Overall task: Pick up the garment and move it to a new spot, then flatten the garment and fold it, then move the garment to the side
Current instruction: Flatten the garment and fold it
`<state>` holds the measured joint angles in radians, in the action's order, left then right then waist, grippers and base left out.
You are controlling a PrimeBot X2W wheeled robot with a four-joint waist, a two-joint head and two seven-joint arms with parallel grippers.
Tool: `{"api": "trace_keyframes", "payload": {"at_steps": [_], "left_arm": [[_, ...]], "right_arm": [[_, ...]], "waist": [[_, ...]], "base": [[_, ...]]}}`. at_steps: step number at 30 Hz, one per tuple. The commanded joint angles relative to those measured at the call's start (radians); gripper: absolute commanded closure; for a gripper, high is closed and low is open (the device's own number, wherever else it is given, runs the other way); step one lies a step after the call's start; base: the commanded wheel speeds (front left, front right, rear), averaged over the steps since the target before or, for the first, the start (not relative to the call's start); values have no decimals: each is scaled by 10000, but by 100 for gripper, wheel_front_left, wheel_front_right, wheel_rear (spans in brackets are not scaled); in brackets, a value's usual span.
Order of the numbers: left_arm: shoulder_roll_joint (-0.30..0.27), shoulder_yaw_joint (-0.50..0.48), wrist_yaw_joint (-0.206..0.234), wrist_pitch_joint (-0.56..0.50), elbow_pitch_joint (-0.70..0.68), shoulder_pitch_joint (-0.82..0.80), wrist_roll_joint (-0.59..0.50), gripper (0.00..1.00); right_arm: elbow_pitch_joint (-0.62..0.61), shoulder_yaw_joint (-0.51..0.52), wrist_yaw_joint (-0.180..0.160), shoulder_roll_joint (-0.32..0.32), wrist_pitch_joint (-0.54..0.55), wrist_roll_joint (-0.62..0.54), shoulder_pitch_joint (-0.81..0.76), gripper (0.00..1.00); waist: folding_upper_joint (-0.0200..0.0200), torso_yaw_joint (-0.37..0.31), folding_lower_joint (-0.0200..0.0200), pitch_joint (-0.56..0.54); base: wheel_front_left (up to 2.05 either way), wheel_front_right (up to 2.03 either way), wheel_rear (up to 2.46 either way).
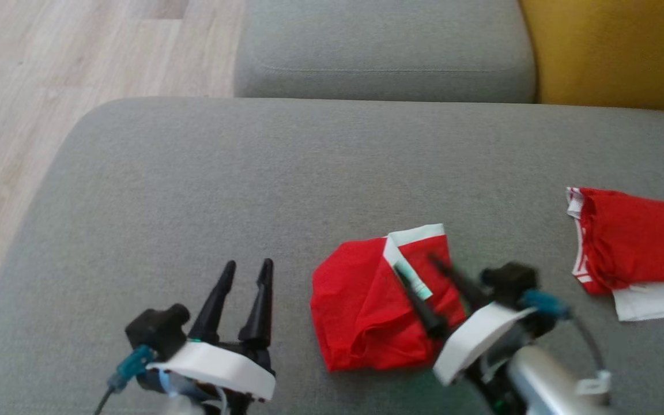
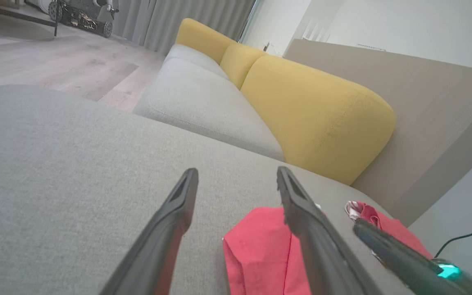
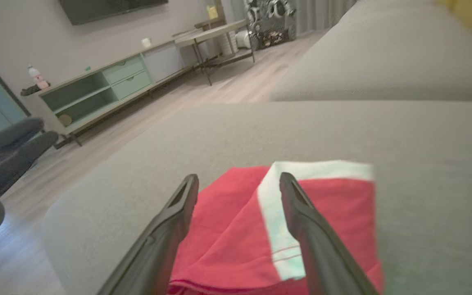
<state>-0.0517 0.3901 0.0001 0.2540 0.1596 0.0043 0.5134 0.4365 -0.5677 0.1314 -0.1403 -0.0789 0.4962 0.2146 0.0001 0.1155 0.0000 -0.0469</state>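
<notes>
A red garment [image 1: 366,305] with a white band lies folded in a compact bundle on the grey seat cushion [image 1: 193,190], near its front edge. My right gripper [image 1: 415,264] hovers over the garment's right half, open and blurred, with nothing between its fingers. In the right wrist view the garment [image 3: 228,229] lies just beneath and between the spread fingers of the right gripper [image 3: 238,178]. My left gripper [image 1: 248,264] stands open over bare cushion to the left of the garment. The left wrist view has the left gripper [image 2: 237,172] open, with the garment [image 2: 256,250] at the lower right.
A second red garment [image 1: 637,248] with white trim lies at the cushion's right edge, a white cloth [image 1: 655,300] under it. Another grey seat [image 1: 384,52] and a yellow back cushion [image 1: 614,52] lie beyond. Wooden floor [image 1: 21,86] is to the left.
</notes>
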Motion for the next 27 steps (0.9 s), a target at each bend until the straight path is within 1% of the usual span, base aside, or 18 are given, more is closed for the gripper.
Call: {"api": "trace_keyframes", "payload": {"at_steps": [1,3,6,7,9,10,13,15,17,19,25,26,27], "left_arm": [[15,-470,24,78,-417,-385,59,0],[15,-592,31,78,-496,-426,57,0],[15,-788,28,78,-633,-491,41,0],[15,-847,18,78,-681,-508,31,0],[15,-949,0,78,-763,-518,5,0],[15,-949,0,78,-763,-518,5,0],[15,-1024,-57,78,-840,-485,-53,0],[15,-1022,-115,78,-839,-431,-151,0],[15,-1024,-151,78,-829,-351,-209,0],[15,-1003,-188,78,-814,-273,-230,0],[15,-945,-257,78,-805,-168,-252,0],[15,-906,-272,78,-800,-183,-251,0],[15,-882,-278,78,-798,-194,-254,0]], "right_arm": [[-601,243,-7,-131,-48,-184,186,0],[-1072,931,-7,-306,-44,-488,20,0],[-1665,2292,-7,-360,-187,-1052,-320,0],[-1831,2752,-7,-372,-262,-1402,-438,0],[-2088,3600,-7,-429,-422,-2516,-706,0],[-2088,3600,-7,-429,-422,-2516,-706,0],[-2403,4848,-7,-32,-714,-4044,-1209,0],[-2534,5468,-7,357,-882,-4591,-1553,0],[-2556,5834,-7,608,-994,-4883,-1818,0],[-2500,5987,-7,737,-1080,-5110,-1989,0],[-2304,6183,-7,874,-1260,-5307,-2052,0],[-2213,6167,-7,888,-1298,-5216,-2005,42],[-2149,6082,-7,891,-1308,-5117,-1985,100]], "waist": [[-1,-139,0,-31],[-1,-267,0,-39],[-1,-457,0,-29],[-1,-514,0,-22],[-1,-618,0,0],[-1,-618,0,0],[-1,-740,0,45],[-1,-810,0,74],[-1,-874,0,104],[-1,-913,0,122],[-1,-904,0,153],[-1,-838,0,169],[-1,-796,0,179]], "base": [[0,0,0],[0,0,0],[0,0,0],[0,0,0],[0,0,0],[0,0,0],[0,0,0],[0,0,0],[0,0,0],[0,0,0],[0,0,0],[0,0,0],[0,0,0]]}}
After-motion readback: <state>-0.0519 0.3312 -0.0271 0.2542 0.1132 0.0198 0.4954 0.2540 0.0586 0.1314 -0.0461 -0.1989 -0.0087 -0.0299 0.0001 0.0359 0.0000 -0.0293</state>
